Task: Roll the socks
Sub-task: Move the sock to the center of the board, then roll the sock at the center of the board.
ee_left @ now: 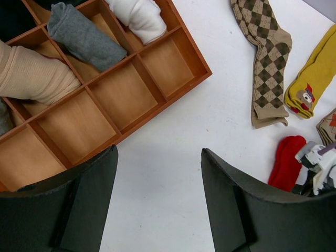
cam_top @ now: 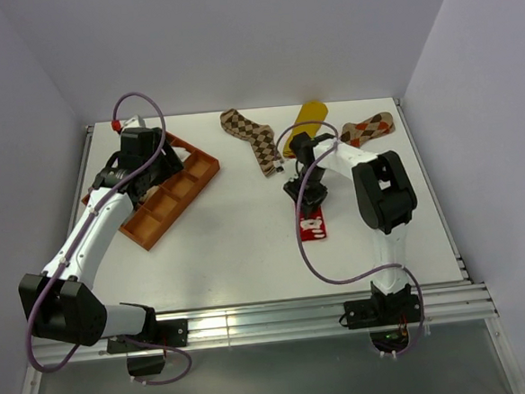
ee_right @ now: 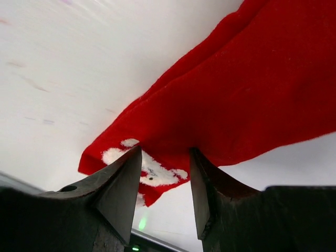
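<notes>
White tabletop (cam_top: 248, 243) fills the scene, walled in pale lavender. The right gripper (ee_right: 165, 152) is down on the red sock (ee_right: 252, 89), which lies flat near the table's middle. Its fingers stand partly apart, straddling the end with the white picture and not visibly pinching it. The left gripper (ee_left: 159, 152) hovers by the orange tray (ee_left: 164, 106), fingers wide and holding nothing. Rolled socks (ee_left: 84, 34) sit in some compartments. An argyle sock (ee_left: 265, 68) and a mustard sock (ee_left: 310, 79) lie unrolled further back. The step in hand looks like sliding the red sock across the table. Next, the fingers would likely need to close on that end and turn it over along the sock's length without letting the fabric slip.
</notes>
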